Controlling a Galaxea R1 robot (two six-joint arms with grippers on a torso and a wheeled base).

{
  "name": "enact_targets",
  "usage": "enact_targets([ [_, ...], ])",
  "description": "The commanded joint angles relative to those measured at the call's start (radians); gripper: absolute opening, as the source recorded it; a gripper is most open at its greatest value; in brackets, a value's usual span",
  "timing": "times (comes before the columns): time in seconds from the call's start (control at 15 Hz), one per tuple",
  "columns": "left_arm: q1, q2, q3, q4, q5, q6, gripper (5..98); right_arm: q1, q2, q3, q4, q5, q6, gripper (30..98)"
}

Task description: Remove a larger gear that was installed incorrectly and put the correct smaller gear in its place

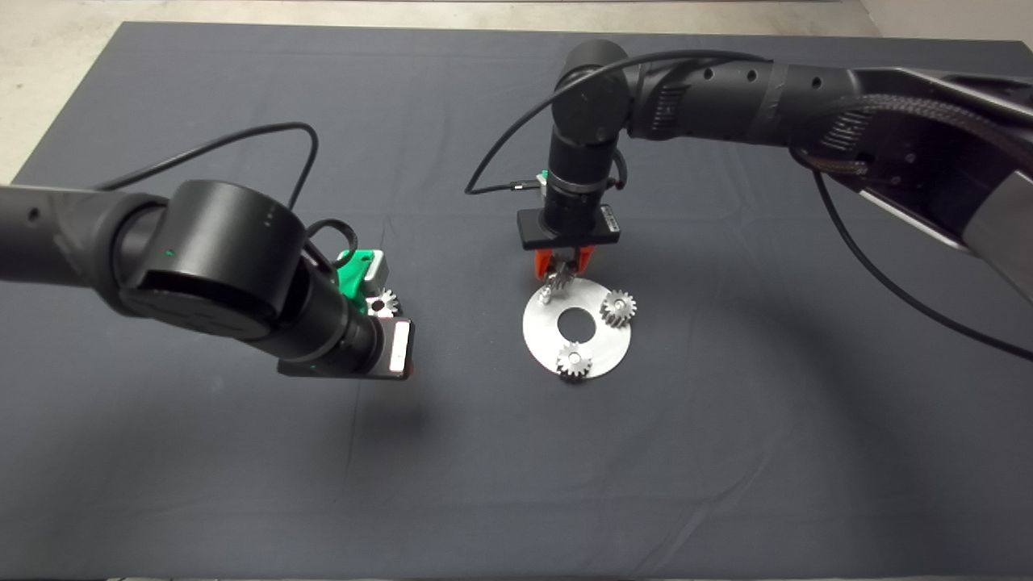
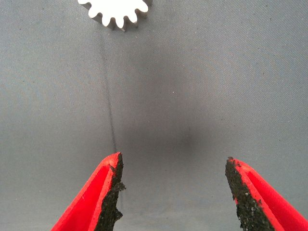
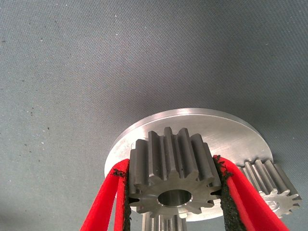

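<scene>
My right gripper (image 1: 562, 270) is shut on the smaller gear (image 3: 173, 178), a dark grey steel spur gear. It holds the gear just above a pin (image 3: 161, 224) at the far left rim of the round silver plate (image 1: 597, 343). In the head view this gear (image 1: 557, 284) hangs right under the red fingers. The larger gear (image 1: 382, 303), bright silver, lies on the mat to the left of the plate. My left gripper (image 1: 363, 278) hovers beside it, open and empty (image 2: 173, 192). The gear's teeth show in the left wrist view (image 2: 115, 12), ahead of the fingers.
Two more small gears (image 1: 618, 307) (image 1: 573, 361) sit on the plate, at its right and its near rim. Both of them show in the right wrist view (image 3: 272, 185). The plate has a centre hole (image 1: 576, 323). Dark mat (image 1: 726, 444) surrounds the plate.
</scene>
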Motion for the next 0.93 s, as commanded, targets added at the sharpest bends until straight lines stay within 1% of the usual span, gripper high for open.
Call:
enact_targets([
  [0.0,-0.011,0.003,-0.001,0.007,0.084,0.001,53.7,0.046,0.008,0.016,0.045,-0.002,0.001,35.7],
  [0.13,-0.011,0.0,0.001,0.007,0.084,0.001,53.7,0.046,0.008,0.039,0.046,0.002,0.001,35.6],
  [0.27,-0.011,-0.004,0.004,0.007,0.084,0.001,53.7,0.046,0.008,0.046,0.057,0.019,0.001,35.6],
  [0.87,-0.011,-0.009,0.005,0.007,0.084,0.001,53.7,0.043,0.008,0.046,0.06,0.021,0.001,35.6],
])
